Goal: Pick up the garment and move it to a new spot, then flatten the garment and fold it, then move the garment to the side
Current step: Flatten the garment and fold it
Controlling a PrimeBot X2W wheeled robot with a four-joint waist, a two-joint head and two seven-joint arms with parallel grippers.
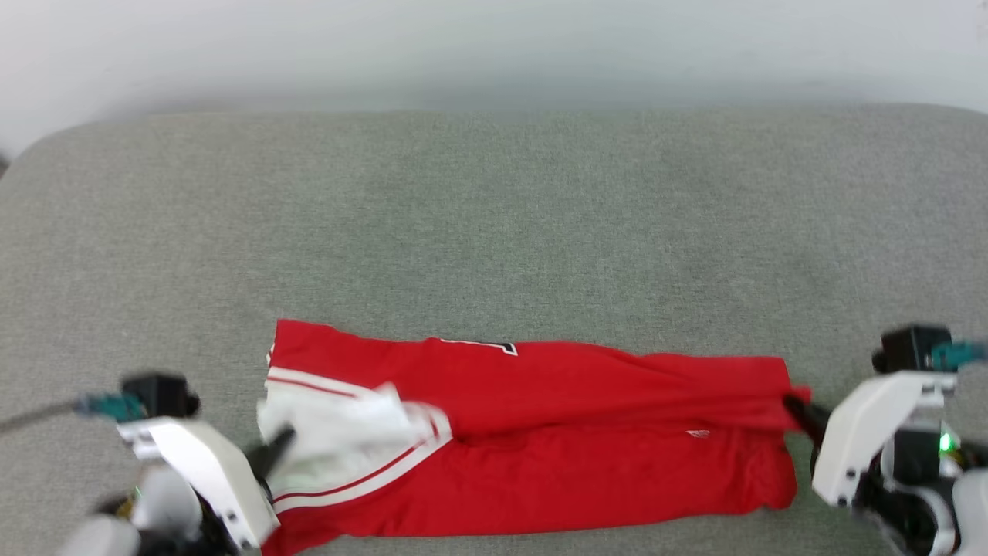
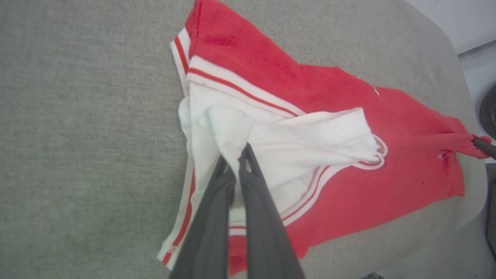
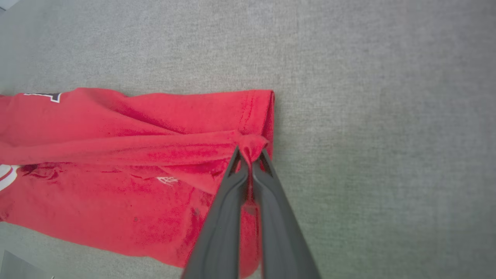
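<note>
Left gripper [image 2: 238, 152] is pinched shut on a bunch of white cloth [image 2: 310, 135] at the left end of the shirt [image 1: 579, 432], its two dark fingers drawn together with cloth puckered between the tips. The right gripper [image 3: 250, 154] is likewise closed, clamped on a small gathered fold of red cloth at the right end, close to the hem [image 3: 267, 116].

The shirt lies along the near edge of the grey padded surface [image 1: 494, 216], stretched left to right and already doubled over lengthwise, with a scrap of black lettering showing at its far edge.

It looks thin, soft and very light, so it should lift with almost no effort but will sag in the middle and go limp wherever it is not held. A grip at both ends, kept taut, suits it best. The white cloth is a loose flap, so pulling there may drag only the flap rather than the body; the striped trim [image 2: 236, 87] or shoulder seam would be a firmer hold. Whether each pinch takes every layer I cannot tell.
</note>
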